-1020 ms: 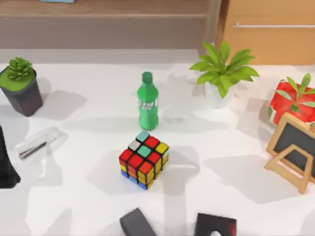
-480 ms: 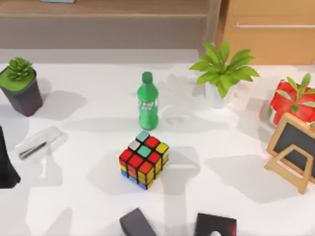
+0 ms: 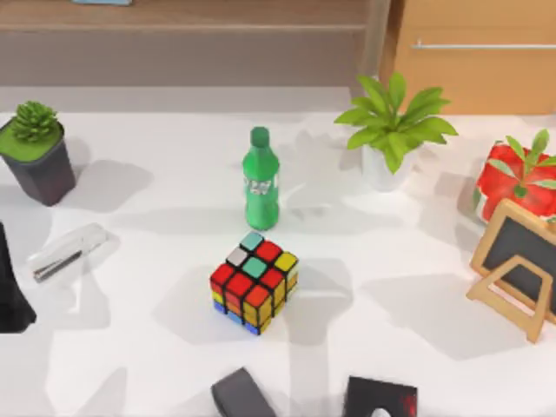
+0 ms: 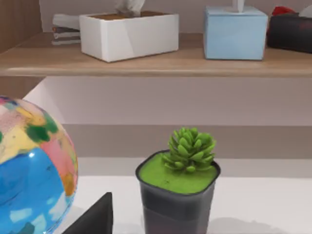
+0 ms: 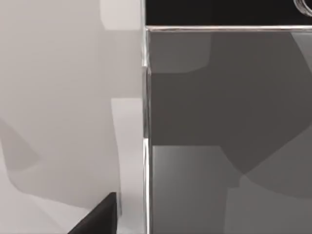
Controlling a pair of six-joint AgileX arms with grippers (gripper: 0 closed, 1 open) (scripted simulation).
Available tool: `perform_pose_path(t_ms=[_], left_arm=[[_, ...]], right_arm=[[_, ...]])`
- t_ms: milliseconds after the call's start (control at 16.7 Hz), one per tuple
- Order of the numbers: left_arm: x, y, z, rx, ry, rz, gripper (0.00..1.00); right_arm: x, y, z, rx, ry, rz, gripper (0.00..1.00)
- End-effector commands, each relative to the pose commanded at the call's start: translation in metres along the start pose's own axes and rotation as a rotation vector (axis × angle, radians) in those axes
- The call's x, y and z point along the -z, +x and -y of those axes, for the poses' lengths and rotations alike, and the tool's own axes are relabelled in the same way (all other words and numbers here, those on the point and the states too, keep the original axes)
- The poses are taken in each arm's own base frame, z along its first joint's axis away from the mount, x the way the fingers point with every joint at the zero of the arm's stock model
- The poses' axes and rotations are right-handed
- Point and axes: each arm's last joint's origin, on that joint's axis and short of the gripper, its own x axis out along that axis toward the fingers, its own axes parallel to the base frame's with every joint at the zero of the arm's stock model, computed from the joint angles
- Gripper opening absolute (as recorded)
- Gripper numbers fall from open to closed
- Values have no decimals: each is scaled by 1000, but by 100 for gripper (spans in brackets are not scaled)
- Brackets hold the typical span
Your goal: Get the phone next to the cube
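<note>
Where the white table meets its left edge in the top view, a black part of the left arm is seen, parked. At the far left corner a spiky green succulent is set in a dark, squarish pot. From the left wrist view, a glossy, many-coloured globe and a wooden shelf bearing a white box and a pale blue box are added. A dark corner of the left gripper is seen there; how far it is open cannot be told.

Near the middle a green plastic bottle stands upright; its pale label cannot be read. Just in front of it sits the cube, black-framed with glossy coloured stickers. At the near edge lie a dark grey block and a black box with a red mark.

Towards the right are a leafy plant in a white pot, a red pot and a wood-framed chalkboard.

From the right wrist view the phone is shown lying flat on the white surface: smooth grey screen, thin silver rim, black bezel. A dark corner of the right gripper lies just beside its rim; whether it is open, or where the phone lies relative to the cube, cannot be told.
</note>
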Motion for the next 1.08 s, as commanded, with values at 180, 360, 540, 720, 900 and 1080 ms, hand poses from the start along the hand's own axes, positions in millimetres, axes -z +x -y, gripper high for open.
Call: perform_pose_path(t_ms=[180,360,540,720,900,1080], left_arm=[[0,0,0,0,0,0,100],[0,0,0,0,0,0,100],[0,0,0,0,0,0,100],[0,0,0,0,0,0,100],[0,0,0,0,0,0,100],[0,0,0,0,0,0,100]], right_arm=[[0,0,0,0,0,0,55],[0,0,0,0,0,0,32],[0,0,0,0,0,0,10],[0,0,0,0,0,0,0],[0,0,0,0,0,0,0],[0,0,0,0,0,0,0]])
